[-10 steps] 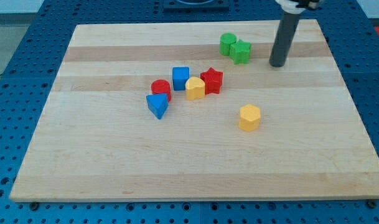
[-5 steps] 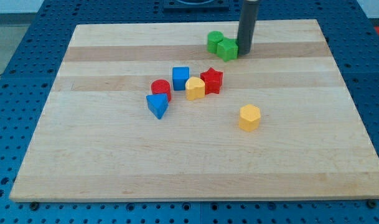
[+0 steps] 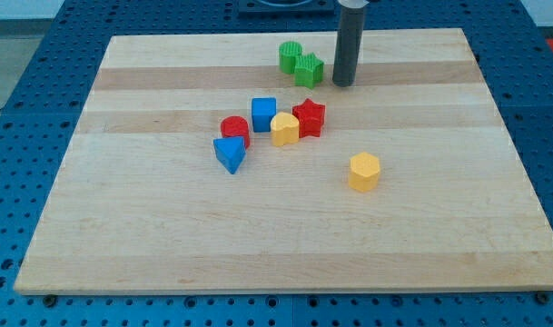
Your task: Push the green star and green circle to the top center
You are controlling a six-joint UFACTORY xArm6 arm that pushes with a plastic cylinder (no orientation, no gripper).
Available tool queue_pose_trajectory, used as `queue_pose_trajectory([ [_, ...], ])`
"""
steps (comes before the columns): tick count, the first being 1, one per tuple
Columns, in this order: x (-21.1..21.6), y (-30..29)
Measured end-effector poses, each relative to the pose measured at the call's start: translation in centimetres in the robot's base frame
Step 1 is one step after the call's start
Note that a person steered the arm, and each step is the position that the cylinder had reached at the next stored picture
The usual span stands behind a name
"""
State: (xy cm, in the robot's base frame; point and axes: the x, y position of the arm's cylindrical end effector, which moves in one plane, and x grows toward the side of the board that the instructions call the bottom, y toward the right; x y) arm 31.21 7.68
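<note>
Since a moment ago the green circle (image 3: 291,56) and green star (image 3: 308,70), touching, have slid left along the desk's top edge to about its centre; the job looks nearly done. My tip (image 3: 342,84) stands just right of the star, apart from it. No claw exists; no containers either.

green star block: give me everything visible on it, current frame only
The green star is a small, solid bright green block with a ridged, star-shaped outline and a matte surface. It lies flat on the wooden board, near the view's top centre. Its upper-left side touches or nearly touches the green circle. My tip stands just to the view's right of it, with a narrow gap, so not touching.
</note>
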Motion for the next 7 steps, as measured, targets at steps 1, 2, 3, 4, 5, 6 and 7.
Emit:
queue_pose_trajectory([
  [1,0.0,-1.9],
  [2,0.0,-2.9],
  [3,0.0,-3.7],
  [4,-0.7,-4.4],
  [5,-2.1,-5.9],
  [6,-3.5,-7.5],
  [7,-3.5,-7.9],
])
